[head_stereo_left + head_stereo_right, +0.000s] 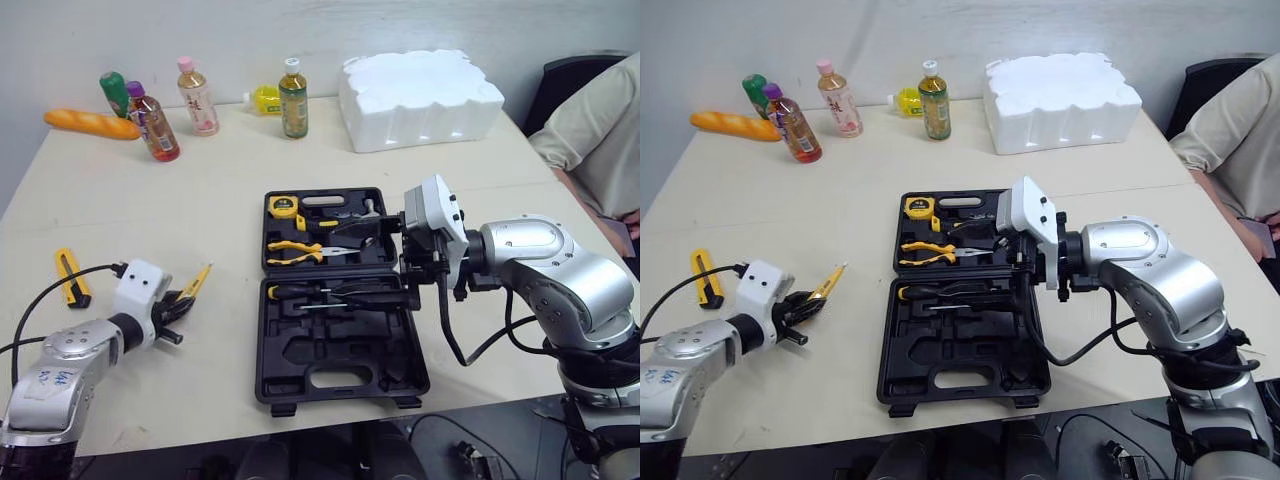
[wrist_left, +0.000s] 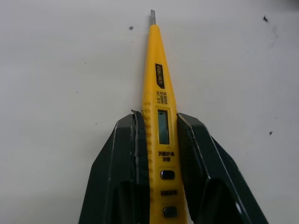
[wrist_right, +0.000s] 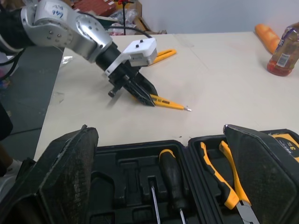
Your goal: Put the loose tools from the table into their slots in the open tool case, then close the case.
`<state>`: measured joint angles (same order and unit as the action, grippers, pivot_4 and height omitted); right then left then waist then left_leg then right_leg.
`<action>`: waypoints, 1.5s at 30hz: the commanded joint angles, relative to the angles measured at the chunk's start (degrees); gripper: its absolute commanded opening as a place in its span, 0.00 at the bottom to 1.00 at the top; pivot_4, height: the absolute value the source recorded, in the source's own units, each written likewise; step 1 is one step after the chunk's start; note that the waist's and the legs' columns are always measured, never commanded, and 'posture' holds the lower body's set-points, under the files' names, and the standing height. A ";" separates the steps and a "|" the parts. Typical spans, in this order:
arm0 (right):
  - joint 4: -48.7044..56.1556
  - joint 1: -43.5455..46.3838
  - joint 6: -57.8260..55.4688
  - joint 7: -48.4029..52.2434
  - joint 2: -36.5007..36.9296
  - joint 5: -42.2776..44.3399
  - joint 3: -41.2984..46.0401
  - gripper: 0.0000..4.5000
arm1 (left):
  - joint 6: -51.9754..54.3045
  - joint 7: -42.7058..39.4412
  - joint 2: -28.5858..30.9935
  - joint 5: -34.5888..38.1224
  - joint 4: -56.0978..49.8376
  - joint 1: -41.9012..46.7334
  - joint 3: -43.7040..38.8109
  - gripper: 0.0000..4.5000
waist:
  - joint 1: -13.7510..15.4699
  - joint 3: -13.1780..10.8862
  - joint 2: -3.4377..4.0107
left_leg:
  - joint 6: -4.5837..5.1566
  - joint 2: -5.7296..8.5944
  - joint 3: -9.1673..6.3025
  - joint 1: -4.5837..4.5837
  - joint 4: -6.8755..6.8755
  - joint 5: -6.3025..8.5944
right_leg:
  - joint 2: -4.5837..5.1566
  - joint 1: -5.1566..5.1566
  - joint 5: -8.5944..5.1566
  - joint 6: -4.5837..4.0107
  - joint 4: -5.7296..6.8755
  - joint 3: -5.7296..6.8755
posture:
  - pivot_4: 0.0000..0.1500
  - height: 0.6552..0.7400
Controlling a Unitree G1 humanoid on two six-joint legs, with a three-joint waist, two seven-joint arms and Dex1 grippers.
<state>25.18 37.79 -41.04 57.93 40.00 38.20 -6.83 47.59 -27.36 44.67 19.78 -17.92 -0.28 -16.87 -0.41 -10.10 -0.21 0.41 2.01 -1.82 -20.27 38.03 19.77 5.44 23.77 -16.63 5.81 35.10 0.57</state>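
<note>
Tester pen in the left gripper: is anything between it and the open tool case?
Nothing visible: only bare table lies between the tester pen and the tool case. The right gripper hovers open over it.

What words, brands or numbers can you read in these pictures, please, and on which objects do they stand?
"deli": black label on the slim yellow plastic tester pen held by the left gripper.
Small print beside it and characters by the pen's buttons: too small to read.
Labels on the plastic drink bottles: too small to read.
Markings on the yellow tape measure in the black plastic tool case: blurred.
</note>
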 commanded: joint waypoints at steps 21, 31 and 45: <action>18.97 -29.15 -7.43 -2.50 17.66 8.36 16.38 1.00 | -6.31 -32.55 4.69 -1.48 -6.43 31.83 37.56 0.12 | 1.82 -0.18 -0.19 | 0.15 0.22 -0.43 -0.86 0.27 -0.24 | 0.00 0.30 0.09 0.17 -0.27 0.47 | 1.00 1.00; 19.02 -32.79 -6.70 -5.65 17.82 6.73 16.78 1.00 | -7.99 -32.36 0.34 -8.65 0.10 37.06 41.82 0.12 | 1.91 -0.20 -0.23 | 0.19 0.34 -0.56 -0.91 0.35 -0.39 | 0.06 0.30 0.18 0.26 -0.14 0.43 | 1.00 1.00; 18.61 -33.87 -5.69 -7.10 17.26 5.80 15.78 1.00 | -8.89 -34.92 -1.10 -10.68 0.23 37.06 42.76 0.12 | 1.93 -0.20 -0.23 | 0.20 0.35 -0.57 -0.96 0.63 -0.38 | 0.07 0.29 0.18 0.26 -0.04 0.43 | 1.00 1.00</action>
<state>42.79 3.95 -47.53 50.89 57.36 43.98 8.73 39.26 -61.67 43.35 9.58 -16.56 36.62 25.78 1.52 -10.30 -0.44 0.61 2.36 -2.39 -21.24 38.67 19.39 5.51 24.06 -16.45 6.07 35.05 0.99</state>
